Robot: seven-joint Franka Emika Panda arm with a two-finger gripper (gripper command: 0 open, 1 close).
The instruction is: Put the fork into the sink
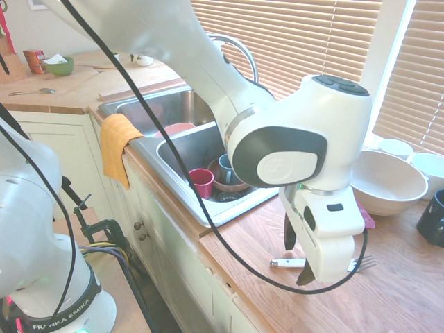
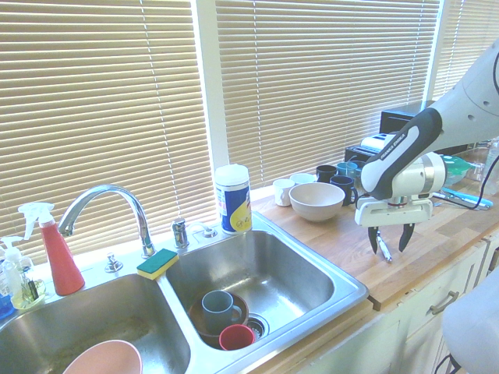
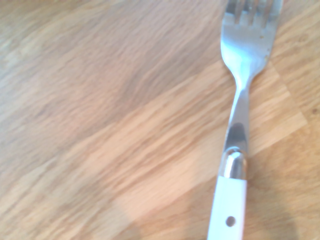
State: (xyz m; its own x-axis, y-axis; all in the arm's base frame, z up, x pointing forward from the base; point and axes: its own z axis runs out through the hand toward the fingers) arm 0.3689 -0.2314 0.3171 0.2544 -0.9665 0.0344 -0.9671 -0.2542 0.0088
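The fork (image 1: 286,263) lies flat on the wooden counter, right of the sink (image 1: 208,208). Its white handle end points toward the sink and its tines (image 1: 365,262) point away. My gripper (image 1: 297,263) hangs open well above the fork's middle, one finger on each side, holding nothing. In the wrist view the fork (image 3: 231,200) shows close up, silver tines and neck running into the white handle. From the other side, the gripper (image 2: 389,249) hovers over the counter beyond the sink's (image 2: 347,290) right basin.
The right basin holds a brown bowl with a grey mug (image 2: 215,305) and a red cup (image 2: 235,336). A pink bowl (image 2: 103,360) sits in the left basin. A yellow cloth (image 1: 116,146) hangs over the front rim. A large white bowl (image 1: 386,182) and mugs (image 2: 341,185) stand behind the gripper.
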